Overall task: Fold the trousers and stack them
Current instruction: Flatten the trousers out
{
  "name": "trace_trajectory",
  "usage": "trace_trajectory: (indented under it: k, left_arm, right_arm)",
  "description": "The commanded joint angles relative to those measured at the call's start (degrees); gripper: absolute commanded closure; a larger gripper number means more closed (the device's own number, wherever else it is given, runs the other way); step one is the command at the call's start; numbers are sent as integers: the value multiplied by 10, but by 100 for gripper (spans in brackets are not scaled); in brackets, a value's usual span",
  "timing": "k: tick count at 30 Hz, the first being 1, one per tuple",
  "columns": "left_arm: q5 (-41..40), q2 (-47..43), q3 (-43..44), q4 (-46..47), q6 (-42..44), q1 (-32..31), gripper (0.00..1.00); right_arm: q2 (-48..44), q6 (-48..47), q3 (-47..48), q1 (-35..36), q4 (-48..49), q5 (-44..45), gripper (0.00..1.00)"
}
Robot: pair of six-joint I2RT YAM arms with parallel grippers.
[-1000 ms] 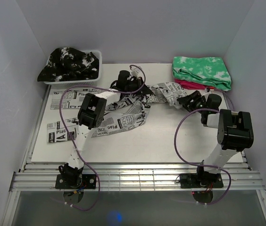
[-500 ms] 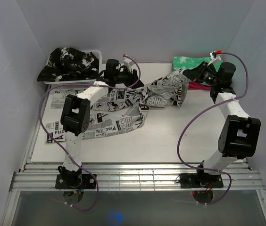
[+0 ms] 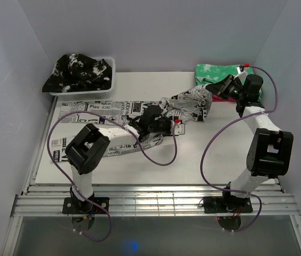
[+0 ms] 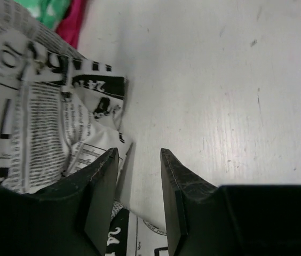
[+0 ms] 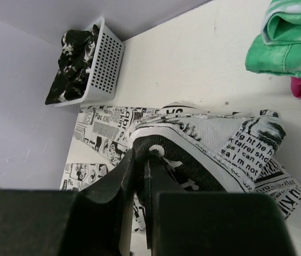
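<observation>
The trousers (image 3: 118, 114), white with black newspaper print, lie crumpled across the table from the left edge to the back right. My right gripper (image 3: 213, 87) is shut on a raised edge of the trousers near the green cloth. In the right wrist view the jaws (image 5: 145, 154) pinch a dark-lined hem, and the trousers (image 5: 220, 138) hang below it. My left gripper (image 3: 167, 126) is low over the middle of the trousers and points right. It is open (image 4: 138, 156) with bare table and some printed cloth between its fingers, and the trousers (image 4: 38, 117) lie just to its left.
A white basket (image 3: 108, 80) holding a black garment with white splotches (image 3: 76, 72) stands at the back left. A folded green-and-white cloth (image 3: 228, 74) lies on a pink one (image 3: 220, 95) at the back right. White walls enclose the table (image 3: 193, 154) on three sides.
My left gripper opened and swung round over the middle of the trousers. My right gripper closed on the trousers' edge and lifted it.
</observation>
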Motion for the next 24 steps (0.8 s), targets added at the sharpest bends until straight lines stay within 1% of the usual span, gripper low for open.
trace_trajectory:
  k: [1,2,3,5,6,9,13,14,16,17,21,24]
  left_arm:
    - [-5,59,39,40,123,-2,53]
    - [-7,97,60,41,119,-10,53]
    - [-14,116,101,41,112,-16,53]
    - [-21,170,140,41,92,-23,53]
    - [-28,187,157,43,87,-26,53]
    - [-40,245,207,54,80,-37,49]
    - [-78,312,260,78,80,-52,48]
    - [-89,327,289,80,80,-53,47]
    - [-107,369,319,82,81,-58,47]
    - [-120,381,346,83,80,-58,47]
    - [-144,425,392,82,81,-59,47]
    - [-165,448,407,82,89,-60,47]
  right_arm:
    - [-13,11,6,4,19,5,92]
    - [-14,11,4,4,18,6,92]
    - [-14,11,5,4,11,9,92]
    - [-17,11,2,4,8,15,92]
    - [-19,12,-1,4,7,18,92]
    - [-21,19,-12,5,10,18,92]
    - [-28,34,-27,5,12,21,92]
    - [-30,35,-31,5,9,22,92]
    - [-34,38,-34,5,7,24,92]
    - [-36,39,-36,5,4,25,92]
    - [-40,41,-38,5,4,18,92]
    - [-42,44,-40,5,2,18,92]
